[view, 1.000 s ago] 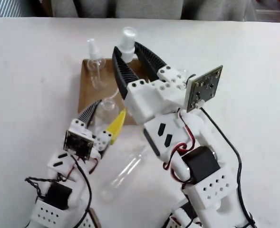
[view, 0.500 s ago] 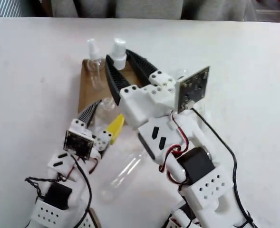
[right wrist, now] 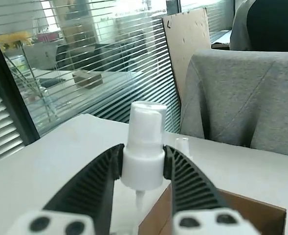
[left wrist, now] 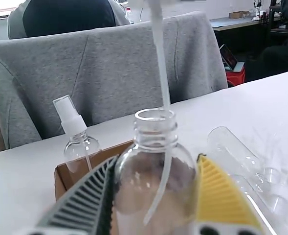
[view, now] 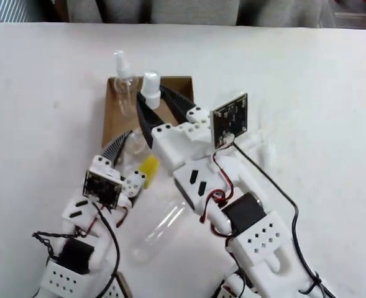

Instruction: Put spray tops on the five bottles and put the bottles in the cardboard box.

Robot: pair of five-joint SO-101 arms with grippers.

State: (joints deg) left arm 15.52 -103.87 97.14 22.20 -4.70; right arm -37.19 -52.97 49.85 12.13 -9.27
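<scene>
My left gripper [view: 137, 148] is shut on a clear bottle [left wrist: 153, 169], which stands upright between its dark and yellow fingers at the near edge of the cardboard box [view: 176, 84]. Directly above, my right gripper [view: 151, 100] is shut on a white spray top [right wrist: 144, 147]. The top's dip tube [left wrist: 159, 73] hangs down through the bottle's open neck; its cap is still well above the neck. A second bottle with a spray top fitted [view: 123, 84] stands in the box's far left corner.
A capless clear bottle [view: 164, 225] lies on the white table between the two arms. In the left wrist view more clear bottles [left wrist: 234, 152] lie beyond the yellow finger. The table's far and right sides are bare.
My right gripper has carried the spray top leftward and lower, bringing it over the bottle held by the left gripper. The left arm has stayed put.
</scene>
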